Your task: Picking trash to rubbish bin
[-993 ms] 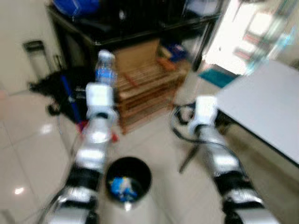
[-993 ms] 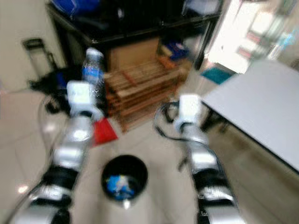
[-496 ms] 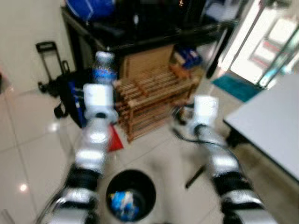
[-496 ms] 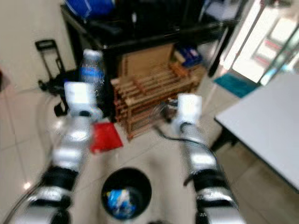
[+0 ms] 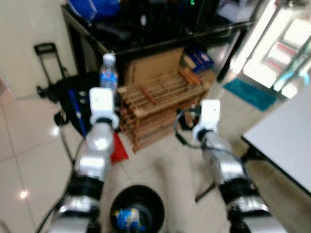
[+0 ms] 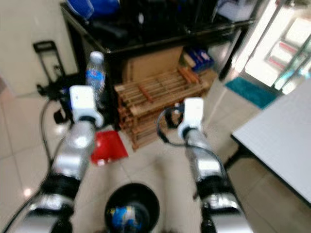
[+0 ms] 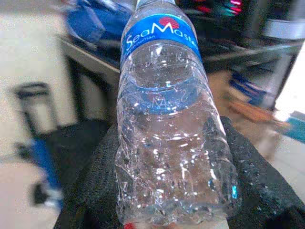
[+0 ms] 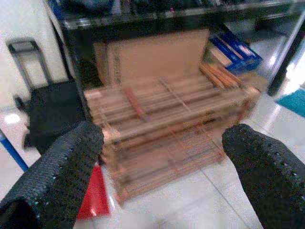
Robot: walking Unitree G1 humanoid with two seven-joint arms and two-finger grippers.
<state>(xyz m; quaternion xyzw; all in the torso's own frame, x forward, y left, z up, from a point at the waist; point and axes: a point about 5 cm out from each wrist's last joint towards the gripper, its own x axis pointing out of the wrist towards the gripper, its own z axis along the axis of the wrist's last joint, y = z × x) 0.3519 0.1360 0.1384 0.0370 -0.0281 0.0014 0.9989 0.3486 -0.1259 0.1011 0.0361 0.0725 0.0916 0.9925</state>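
One clear plastic bottle (image 7: pixel 169 119) with a blue label, one black rubbish bin (image 5: pixel 137 209), two claws. Left claw (image 7: pixel 167 191) is clenched around the bottle's lower body, its black fingers (image 7: pixel 259 183) pressed on both sides, bottle held upright and raised in front of the robot. The bin sits on the floor below and behind that claw, close to the robot's body between the two arms, with blue trash already inside; rim is open on top. Right claw (image 8: pixel 162 157) is released, fingers spread wide with nothing between them, hovering at about the same height as the left. Ahead of both claws: a stack of wooden slatted racks (image 5: pixel 160 104) with a cardboard sheet (image 5: pixel 155 65) leaning behind it, under a black shelf unit (image 5: pixel 160 34). A red flat item (image 6: pixel 108 145) lies on the tiles just below the left arm. White tabletop (image 5: pixel 286 141) edge lies well out to the right of the right claw. Folded black trolley (image 5: pixel 48 73) stands by the wall left of the left claw.
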